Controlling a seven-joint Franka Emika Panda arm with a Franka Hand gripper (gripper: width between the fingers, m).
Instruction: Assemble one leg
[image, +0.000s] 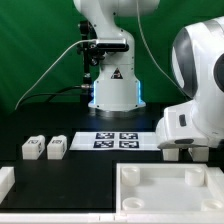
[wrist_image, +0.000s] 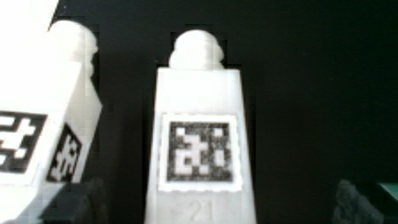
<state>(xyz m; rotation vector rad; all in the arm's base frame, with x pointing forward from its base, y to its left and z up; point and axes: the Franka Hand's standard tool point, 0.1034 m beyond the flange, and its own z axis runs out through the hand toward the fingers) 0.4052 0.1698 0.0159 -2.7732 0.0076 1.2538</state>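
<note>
In the wrist view a leg (wrist_image: 199, 150), a small white block with a square marker tag and a peg at its far end, lies on the black table between my jaws. A second leg (wrist_image: 43, 130) lies beside it. My gripper (wrist_image: 222, 202) is open, and dark gaps show between its fingers (wrist_image: 79, 204) and the leg. In the exterior view my gripper (image: 185, 152) hangs low at the right and partly hides these two legs. Two more legs (image: 32, 148) (image: 57, 148) lie at the exterior view's left.
The marker board (image: 118, 139) lies in the middle of the table. The large white tray-shaped panel (image: 128, 172) lies at the front, just below my gripper. A white part (image: 5, 181) sits at the front left edge. The robot base stands behind.
</note>
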